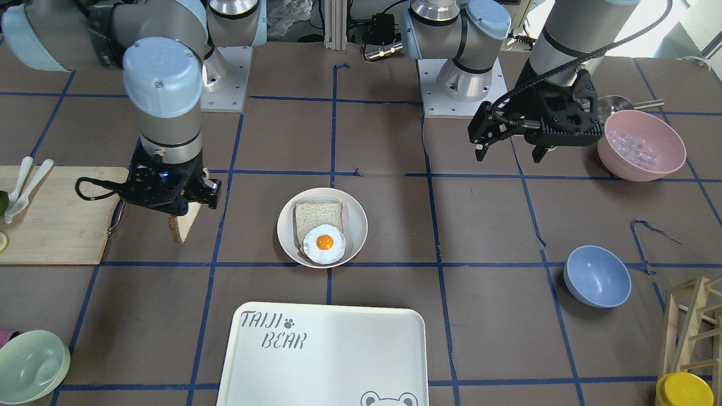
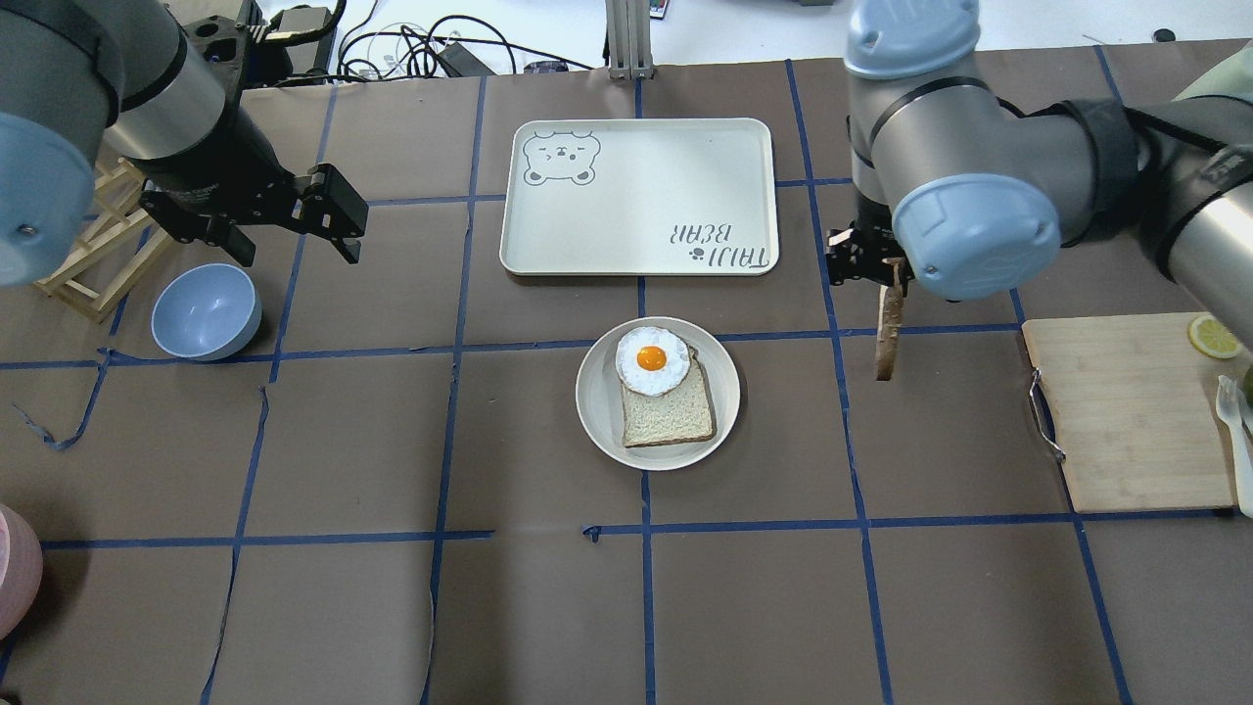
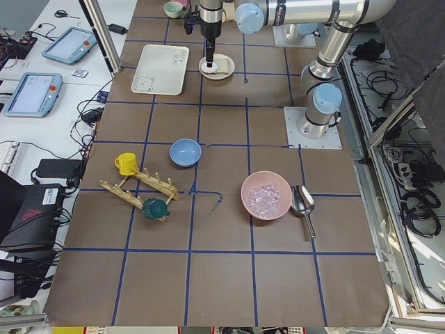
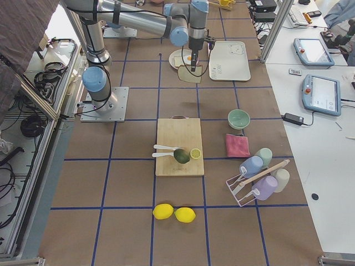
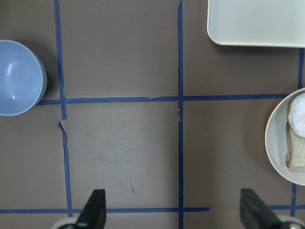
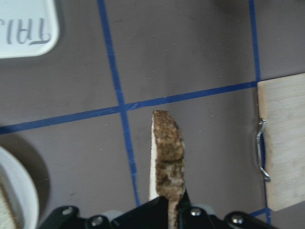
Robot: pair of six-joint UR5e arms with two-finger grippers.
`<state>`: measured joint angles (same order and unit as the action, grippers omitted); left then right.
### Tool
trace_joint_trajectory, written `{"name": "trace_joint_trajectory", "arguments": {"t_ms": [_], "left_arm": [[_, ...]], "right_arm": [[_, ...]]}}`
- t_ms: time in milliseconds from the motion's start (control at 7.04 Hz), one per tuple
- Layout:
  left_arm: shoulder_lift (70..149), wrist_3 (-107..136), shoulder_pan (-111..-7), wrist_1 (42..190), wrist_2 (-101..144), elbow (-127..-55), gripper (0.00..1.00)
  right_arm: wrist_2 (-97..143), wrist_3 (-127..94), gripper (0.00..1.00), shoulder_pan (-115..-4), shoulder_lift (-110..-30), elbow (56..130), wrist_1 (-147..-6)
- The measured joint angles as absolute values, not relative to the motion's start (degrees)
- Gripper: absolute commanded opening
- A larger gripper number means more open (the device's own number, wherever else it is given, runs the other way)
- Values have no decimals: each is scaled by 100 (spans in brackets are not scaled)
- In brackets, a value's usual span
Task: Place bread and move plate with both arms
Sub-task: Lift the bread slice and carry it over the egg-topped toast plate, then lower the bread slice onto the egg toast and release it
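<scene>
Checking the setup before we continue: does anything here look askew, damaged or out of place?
The fried egg sits off-centre, overhanging one corner of the squarer slice on the plate. Blue tape is peeled loose beside the blue bowl. The bread hangs edge-down from the right gripper, beside the plate, not yet placed.

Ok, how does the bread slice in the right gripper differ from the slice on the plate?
The held slice hangs on edge from the right gripper, off to one side of the plate; the plated slice lies flat in that plate. The held slice is bare; the plated slice carries a fried egg on one end. Both are pale bread with a brown crust.
</scene>
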<state>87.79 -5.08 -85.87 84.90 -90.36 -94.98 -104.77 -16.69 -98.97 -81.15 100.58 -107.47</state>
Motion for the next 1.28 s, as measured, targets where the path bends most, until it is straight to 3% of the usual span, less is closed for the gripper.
{"name": "trace_joint_trajectory", "arguments": {"t_ms": [568, 1278], "left_arm": [[8784, -491, -8587, 8492, -9031, -9497, 100], [8783, -506, -8587, 8483, -9035, -9498, 100]], "right_arm": [[-10441, -2596, 0, -11419, -7257, 9575, -11501], [-10862, -2790, 0, -11600, -6992, 9531, -11525]]}}
